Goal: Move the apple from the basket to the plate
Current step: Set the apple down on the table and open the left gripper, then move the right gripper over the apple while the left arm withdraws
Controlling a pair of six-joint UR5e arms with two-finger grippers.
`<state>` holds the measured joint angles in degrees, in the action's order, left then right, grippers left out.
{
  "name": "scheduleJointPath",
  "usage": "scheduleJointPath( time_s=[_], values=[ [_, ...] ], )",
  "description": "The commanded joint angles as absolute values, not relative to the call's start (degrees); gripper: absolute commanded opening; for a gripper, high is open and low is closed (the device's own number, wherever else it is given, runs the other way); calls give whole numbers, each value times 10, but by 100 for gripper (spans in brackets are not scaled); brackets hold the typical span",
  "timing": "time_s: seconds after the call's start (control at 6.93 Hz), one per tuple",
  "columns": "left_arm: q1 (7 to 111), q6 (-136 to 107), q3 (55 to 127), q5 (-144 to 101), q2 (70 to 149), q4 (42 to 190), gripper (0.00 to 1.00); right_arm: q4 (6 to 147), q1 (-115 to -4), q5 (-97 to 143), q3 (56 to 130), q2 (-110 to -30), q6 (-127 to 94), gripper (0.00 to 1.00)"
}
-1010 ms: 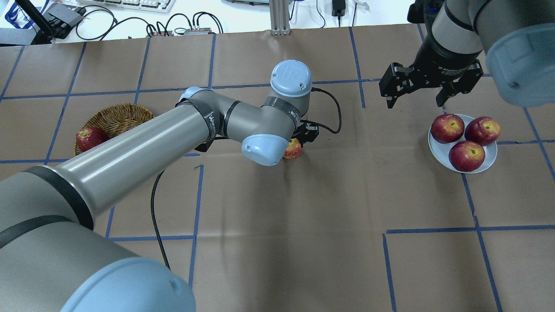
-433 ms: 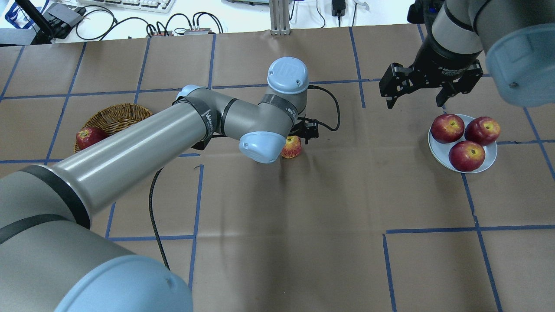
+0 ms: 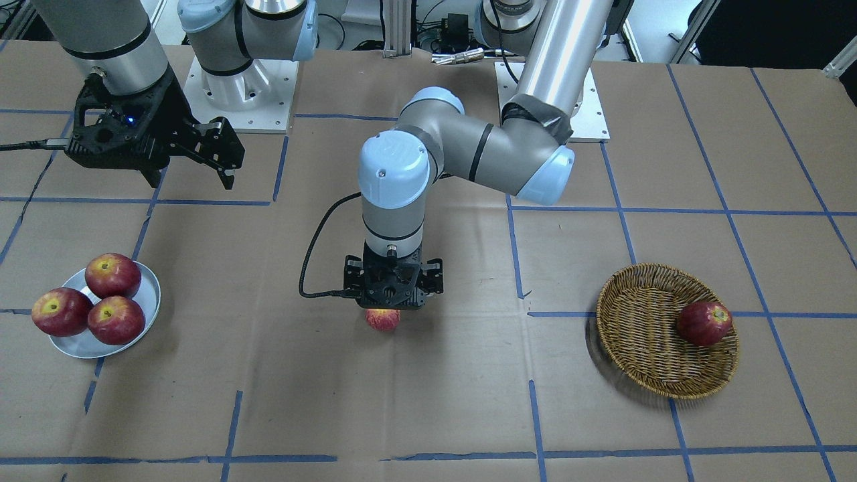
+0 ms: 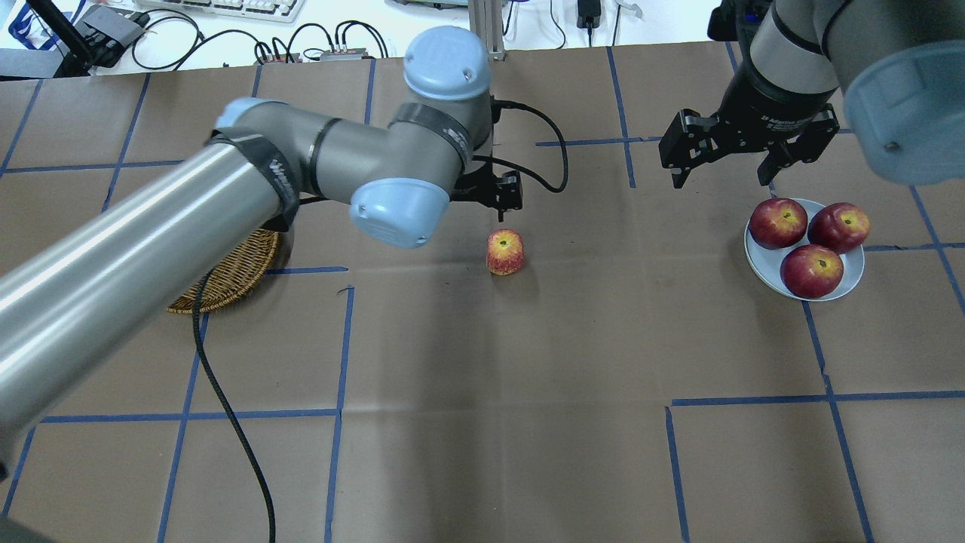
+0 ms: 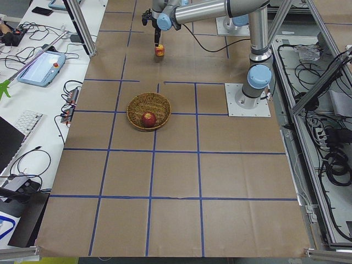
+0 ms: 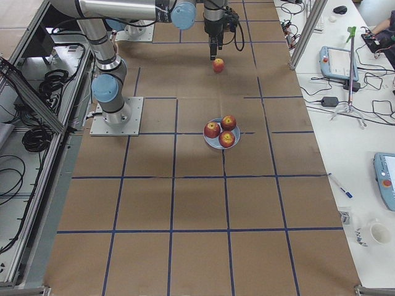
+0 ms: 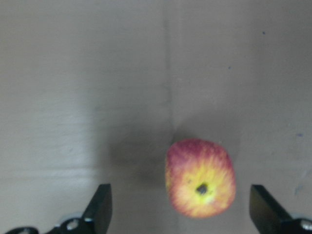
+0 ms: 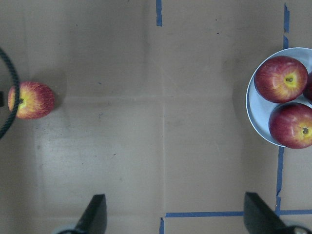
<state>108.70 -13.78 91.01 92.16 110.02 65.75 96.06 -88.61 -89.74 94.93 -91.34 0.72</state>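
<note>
The pale pink-red, yellow-streaked apple [image 4: 505,252] stands on the brown paper counter [image 4: 528,377] at mid-frame overhead, untouched under the spread, empty left tool [image 3: 393,298]. Seemingly a half-way set-down: next the right tool [image 4: 724,173], spread at upper right, must fetch it to the small whitish round plate [image 4: 761,264]

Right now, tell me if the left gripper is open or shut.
Open: the left gripper has its fingers wide apart, the apple lying untouched below.

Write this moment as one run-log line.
left tool open above apple | apple on table | right tool open near plate | basket: one dark apple
</note>
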Motion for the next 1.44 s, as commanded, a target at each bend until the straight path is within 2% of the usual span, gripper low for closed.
scheduleJointPath(
  time_s=[0.0,0.14,0.29,0.72,1.3],
  values=[
    [1016,-36,925,922,967,793,99,962,-889,-898,949,-911,8,100],
    [993,-27,925,919,907,871,99,970,-889,-899,948,-911,7,100],
    [981,6,927,921,876,880,99,972,-890,-899,948,-912,5,100],
    [975,29,928,924,853,896,99,994,-940,-893,942,-878,-67,100],
    [975,27,962,920,836,889,99,1151,-1081,-899,944,-740,-212,100]
  ],
)
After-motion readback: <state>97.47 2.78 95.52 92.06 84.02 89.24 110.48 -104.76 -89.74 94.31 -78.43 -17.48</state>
